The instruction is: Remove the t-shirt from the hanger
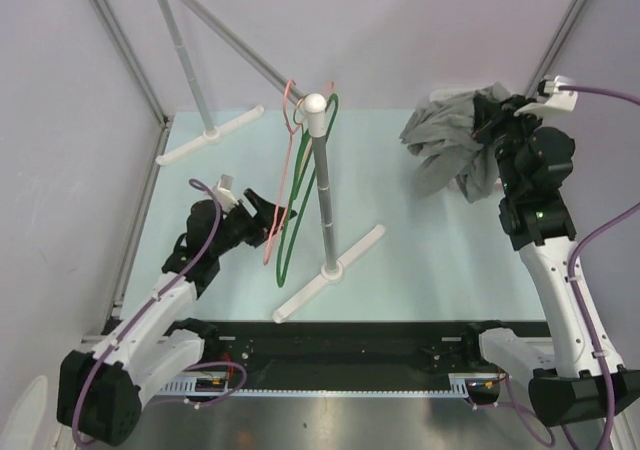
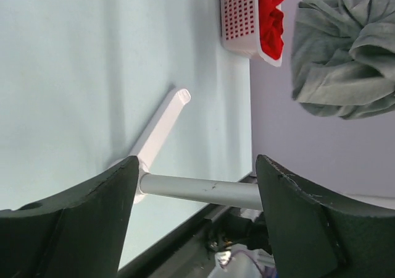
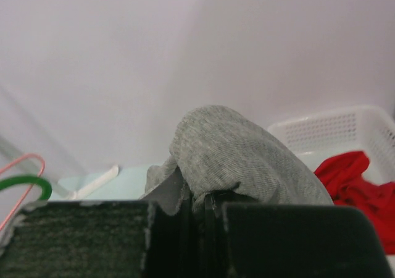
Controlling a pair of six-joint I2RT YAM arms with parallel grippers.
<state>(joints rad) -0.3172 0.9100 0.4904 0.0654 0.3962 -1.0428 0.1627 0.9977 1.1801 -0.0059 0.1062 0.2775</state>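
Left of centre, my left claw (image 1: 262,211) stands apart, empty, beside the pink wire hanger (image 1: 290,158) and green wire hanger (image 1: 297,226) on the grey metal pole (image 1: 322,185). Upper right, my right claw (image 1: 492,128) is clamped on the crumpled grey t-shirt (image 1: 448,142).

basket (image 2: 239,20) cropped by edge, t-shirt (image 2: 345,49) partly cropped

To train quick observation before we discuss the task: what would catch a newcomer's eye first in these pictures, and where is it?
First the crumpled grey t-shirt, held aloft at far right, pinched in the shut right tool. Next the bare pink and green hangers hanging from the rack post in the middle, with the open left tool beside them.
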